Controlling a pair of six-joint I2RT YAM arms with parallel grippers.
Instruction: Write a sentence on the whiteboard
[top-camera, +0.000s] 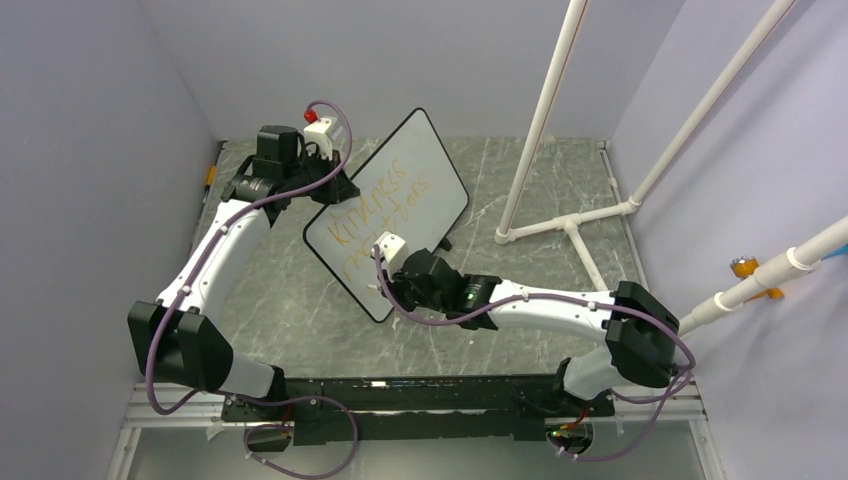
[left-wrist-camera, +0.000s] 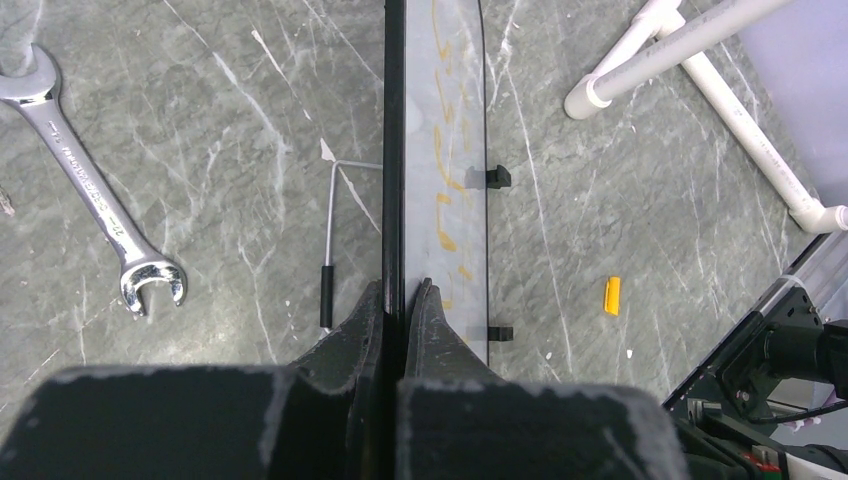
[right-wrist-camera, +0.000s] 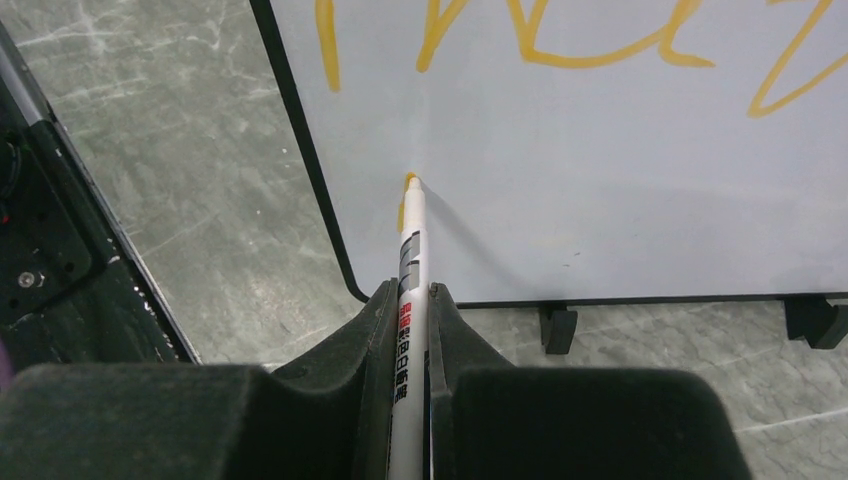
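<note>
Grey tabletop (top-camera: 300, 310) — both arms at whiteboard (top-camera: 440, 200)

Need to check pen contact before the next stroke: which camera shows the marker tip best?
Right wrist: the marker runs up from the right gripper, its orange tip at the whiteboard below the lettering. Top external hides most of it under that wrist; left wrist shows only the board edge-on, no marker.
</note>
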